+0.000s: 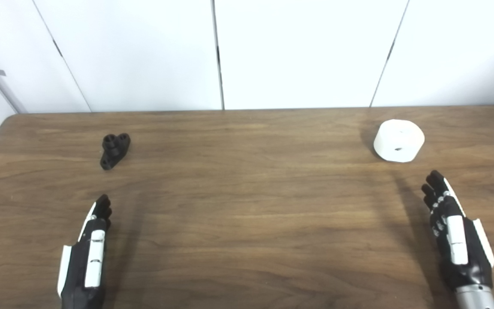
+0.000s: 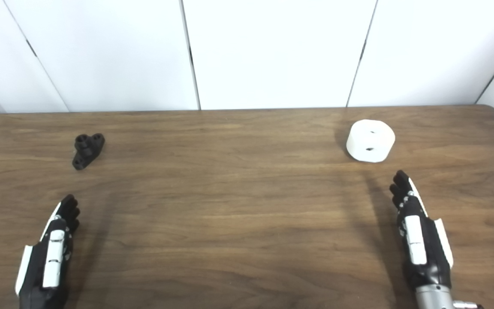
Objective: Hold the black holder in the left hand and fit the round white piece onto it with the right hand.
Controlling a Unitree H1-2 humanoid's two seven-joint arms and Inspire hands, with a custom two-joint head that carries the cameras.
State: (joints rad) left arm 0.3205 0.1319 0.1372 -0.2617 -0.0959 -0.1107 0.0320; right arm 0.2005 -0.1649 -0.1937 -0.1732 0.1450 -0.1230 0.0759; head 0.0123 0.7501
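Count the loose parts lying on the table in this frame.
2. The black holder lies far left, beyond the left hand; the round white piece sits far right, beyond the right hand. Nothing appears hidden.

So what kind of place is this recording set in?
Probably a lab test station: a bare wooden table enclosed by plain white panels, holding only a black holder and a round white piece.

Blk holder [image 1: 115,150], wht round piece [image 1: 399,140], brown woodgrain table [image 1: 247,214].

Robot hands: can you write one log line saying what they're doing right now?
left hand: open, holds nothing | right hand: open, holds nothing | black holder: on table, untouched | round white piece: on table, untouched | fitting: not begun
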